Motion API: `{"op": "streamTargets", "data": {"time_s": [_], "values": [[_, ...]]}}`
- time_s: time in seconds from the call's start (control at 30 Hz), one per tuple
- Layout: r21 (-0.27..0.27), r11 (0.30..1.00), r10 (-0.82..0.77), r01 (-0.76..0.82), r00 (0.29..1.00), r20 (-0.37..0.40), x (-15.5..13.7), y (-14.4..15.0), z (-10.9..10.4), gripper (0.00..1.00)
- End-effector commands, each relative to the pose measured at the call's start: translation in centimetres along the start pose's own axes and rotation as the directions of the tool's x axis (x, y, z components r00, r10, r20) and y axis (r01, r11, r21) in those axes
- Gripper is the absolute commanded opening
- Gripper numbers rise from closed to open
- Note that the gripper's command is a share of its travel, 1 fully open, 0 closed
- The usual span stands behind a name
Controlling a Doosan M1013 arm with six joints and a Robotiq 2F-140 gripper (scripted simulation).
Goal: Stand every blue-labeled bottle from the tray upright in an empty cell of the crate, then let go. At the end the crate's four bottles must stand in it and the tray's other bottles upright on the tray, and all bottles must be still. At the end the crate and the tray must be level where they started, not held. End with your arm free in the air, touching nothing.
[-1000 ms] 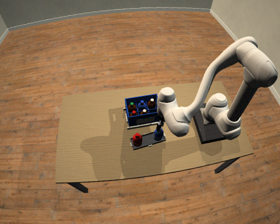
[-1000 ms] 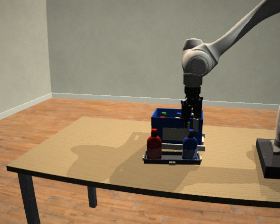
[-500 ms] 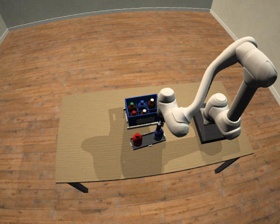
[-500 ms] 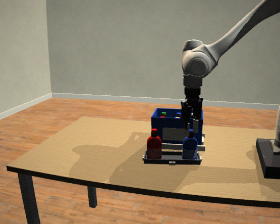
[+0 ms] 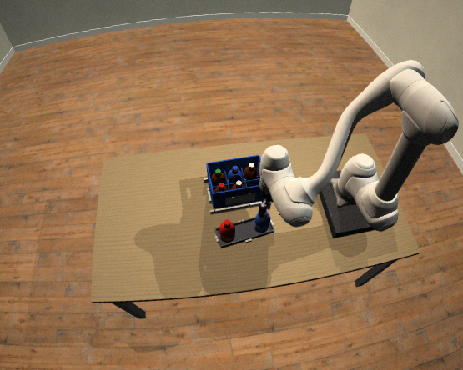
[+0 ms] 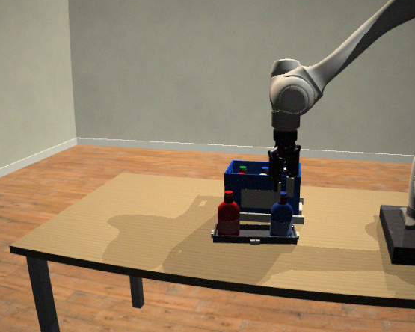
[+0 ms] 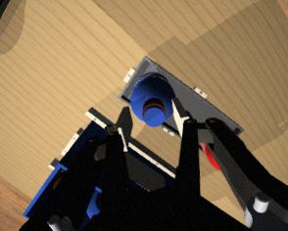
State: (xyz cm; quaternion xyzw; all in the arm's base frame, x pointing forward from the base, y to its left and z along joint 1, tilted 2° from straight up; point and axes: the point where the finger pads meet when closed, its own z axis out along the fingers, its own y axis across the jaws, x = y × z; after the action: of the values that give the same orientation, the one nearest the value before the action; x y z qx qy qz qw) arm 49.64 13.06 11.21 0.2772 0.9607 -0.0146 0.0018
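So the gripper [image 6: 283, 191] hangs straight above the blue bottle [image 6: 281, 218], fingers partly apart and gripping nothing. That bottle stands upright at the tray [image 6: 253, 238]'s right end, long axis vertical, cap right under the gap, so I'd just go down

The arm reaches out and bends down at the wrist; the claw [image 6: 283, 191] points straight down, part-open, gripping nothing.
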Motion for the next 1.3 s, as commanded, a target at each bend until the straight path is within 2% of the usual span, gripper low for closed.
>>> {"op": "streamTargets", "data": {"time_s": [0.0, 0.67, 0.7, 1.27], "values": [[0.0, 1.0, 0.0, 0.0, 1.0, 0.0, 0.0, 0.0, -0.01, 0.38], [0.0, 1.0, 0.0, 0.0, 1.0, 0.0, 0.0, 0.0, -0.01, 0.38], [0.0, 1.0, 0.0, 0.0, 1.0, 0.0, 0.0, 0.0, -0.01, 0.0], [0.0, 1.0, 0.0, 0.0, 1.0, 0.0, 0.0, 0.0, -0.01, 0.0]]}}
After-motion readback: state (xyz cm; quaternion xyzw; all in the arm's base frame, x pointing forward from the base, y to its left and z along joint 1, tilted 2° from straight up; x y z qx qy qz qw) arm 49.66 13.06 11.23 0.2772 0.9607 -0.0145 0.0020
